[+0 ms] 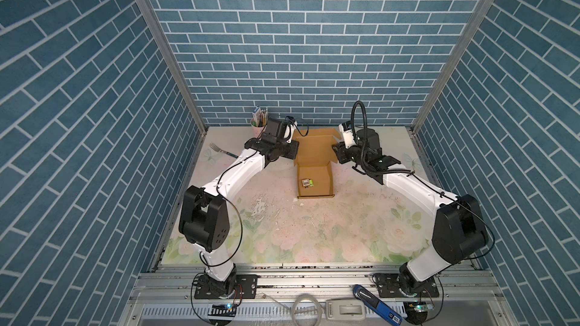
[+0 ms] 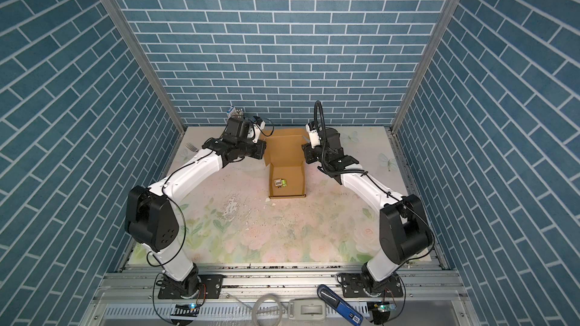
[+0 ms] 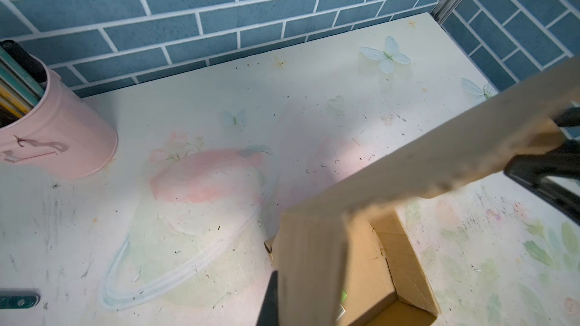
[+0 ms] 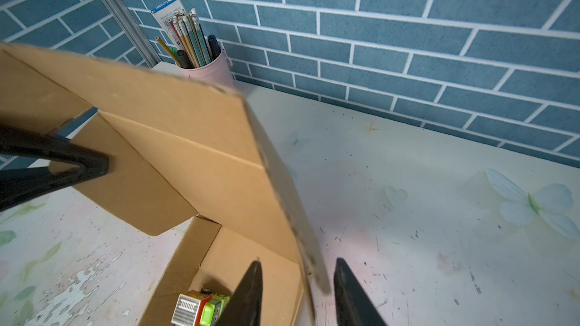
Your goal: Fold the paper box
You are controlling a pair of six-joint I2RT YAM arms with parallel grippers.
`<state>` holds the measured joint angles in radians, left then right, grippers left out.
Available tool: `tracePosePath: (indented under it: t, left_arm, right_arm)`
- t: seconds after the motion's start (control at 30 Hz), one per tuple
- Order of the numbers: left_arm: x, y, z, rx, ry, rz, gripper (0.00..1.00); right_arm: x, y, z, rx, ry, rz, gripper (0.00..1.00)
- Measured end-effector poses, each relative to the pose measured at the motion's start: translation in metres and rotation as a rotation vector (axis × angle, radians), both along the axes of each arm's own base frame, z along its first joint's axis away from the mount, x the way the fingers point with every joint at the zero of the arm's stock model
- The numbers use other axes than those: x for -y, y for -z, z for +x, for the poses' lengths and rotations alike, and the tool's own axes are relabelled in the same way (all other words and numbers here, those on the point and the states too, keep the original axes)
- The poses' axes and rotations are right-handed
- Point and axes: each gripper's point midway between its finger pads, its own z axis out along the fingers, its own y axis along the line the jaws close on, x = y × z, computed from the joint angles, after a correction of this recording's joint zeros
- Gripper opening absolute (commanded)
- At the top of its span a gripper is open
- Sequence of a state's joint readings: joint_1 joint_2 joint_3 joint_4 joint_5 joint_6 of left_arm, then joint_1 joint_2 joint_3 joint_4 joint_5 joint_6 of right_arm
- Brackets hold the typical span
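Right wrist, paper box [image 4: 188,139], carton [image 4: 168,10] lettering illegible

One paper box [image 1: 314,152] lies on the surface [image 1: 282,233], with one small toy truck [image 1: 307,182] inside it. Far left stands one pink cup [image 1: 256,123] of pencils [image 4: 188,37], too bunched to count. One fork [image 1: 219,149] lies left.

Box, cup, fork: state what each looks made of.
Box: brown cardboard, matte and unprinted; the rough, fibrous cut edges and pressed fold creases show it.
Cup: probably painted metal, pale pink with a smooth satin sheen, a rolled base seam and a side bracket; plastic is possible.
Fork: the silvery tines suggest metal and the handle looks darker; it is too small to say more.
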<state>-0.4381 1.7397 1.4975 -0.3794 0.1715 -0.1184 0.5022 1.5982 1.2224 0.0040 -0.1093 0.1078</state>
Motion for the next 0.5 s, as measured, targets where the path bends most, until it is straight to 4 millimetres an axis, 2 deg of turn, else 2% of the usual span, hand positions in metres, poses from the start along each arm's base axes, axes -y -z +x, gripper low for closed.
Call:
tracePosePath:
  t: [0.23, 0.33, 0.5]
  left_arm:
    - [-0.005, 0.021, -0.004, 0.009, -0.026, 0.041, 0.00]
    - [-0.005, 0.021, -0.005, 0.025, -0.034, 0.054, 0.00]
    - [-0.003, 0.012, -0.006, 0.072, -0.042, 0.062, 0.00]
  right_arm:
    - [0.002, -0.018, -0.006, -0.045, -0.031, -0.001, 0.47]
    - [0.004, -0.022, -0.010, -0.080, -0.041, -0.013, 0.48]
    - [0.006, -0.036, -0.014, -0.114, -0.048, -0.042, 0.49]
